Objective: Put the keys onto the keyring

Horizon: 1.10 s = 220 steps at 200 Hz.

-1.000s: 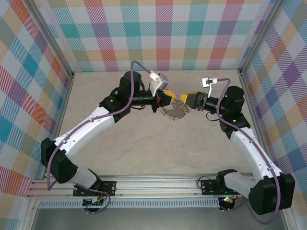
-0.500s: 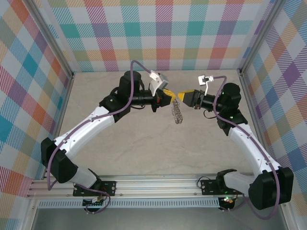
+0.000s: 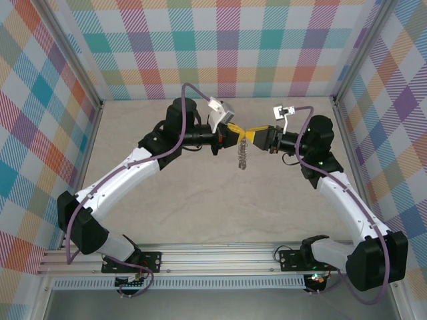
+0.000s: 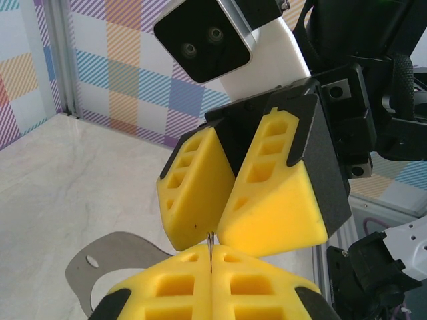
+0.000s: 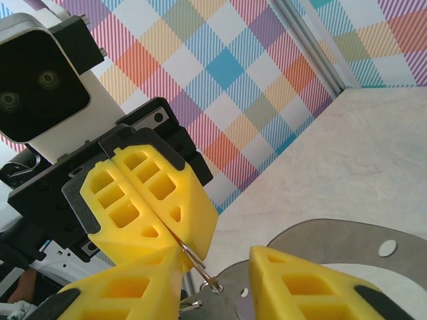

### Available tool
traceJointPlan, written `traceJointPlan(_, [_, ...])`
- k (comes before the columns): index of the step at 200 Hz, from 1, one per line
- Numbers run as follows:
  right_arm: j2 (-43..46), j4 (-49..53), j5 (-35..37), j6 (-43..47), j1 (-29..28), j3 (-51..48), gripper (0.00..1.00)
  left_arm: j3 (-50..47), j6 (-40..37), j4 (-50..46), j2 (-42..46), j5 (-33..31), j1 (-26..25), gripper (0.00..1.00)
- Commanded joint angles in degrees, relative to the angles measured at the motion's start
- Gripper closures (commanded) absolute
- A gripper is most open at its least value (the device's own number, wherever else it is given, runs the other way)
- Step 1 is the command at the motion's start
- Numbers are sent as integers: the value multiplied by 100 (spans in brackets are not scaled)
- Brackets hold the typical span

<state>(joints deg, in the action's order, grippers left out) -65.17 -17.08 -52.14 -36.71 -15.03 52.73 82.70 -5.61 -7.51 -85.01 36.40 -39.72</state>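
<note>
The keyring, silvery and knobbly, hangs edge-on above the table from the spot where both grippers meet. My left gripper is shut on its thin wire loop, and a sliver of that metal shows between its pressed pads. The wire passes through a hole in a flat grey metal plate, which also appears low down. My right gripper faces the left gripper tip to tip, with its jaws apart on either side of the wire. The keys are hidden.
The beige table top lies below the hanging metal. Checkered walls close in the back and both sides. An aluminium rail runs along the near edge between the arm bases.
The hanging metal has swung from a broad disc shape to edge-on. My right gripper has moved left towards the left gripper and narrowed its jaws. The left gripper has stayed shut in place.
</note>
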Motion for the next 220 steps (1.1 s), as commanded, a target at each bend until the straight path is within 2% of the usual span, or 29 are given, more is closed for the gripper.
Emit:
traceJointPlan(1, [-27, -164, -76, 125, -24, 106, 72, 249, -37, 150, -15, 164, -53, 100])
traceJointPlan(25, [-94, -259, -54, 87, -14, 149, 79, 260, -37, 129, -24, 213, -70, 100])
traceJointPlan(72, [-124, -151, -103, 304, -17, 270, 100, 289, -56, 74, -40, 264, -106, 100])
traceJointPlan(110, [-59, 422, -239, 949, 49, 445, 100, 437, -117, -172, -35, 119, -110, 100])
traceJointPlan(134, [-72, 840, -476, 1443, 138, 553, 100, 595, -275, -470, 2, -84, -106, 84])
traceJointPlan(155, [-67, 900, -531, 1590, 235, 516, 100, 651, -345, -615, 39, -243, -105, 66])
traceJointPlan(183, [-45, 616, -614, 1444, 388, 338, 100, 457, -282, -546, 193, -600, -90, 56])
traceJointPlan(220, [1, 425, -714, 1299, 522, 212, 100, 66, -84, -292, 336, -1122, -64, 49])
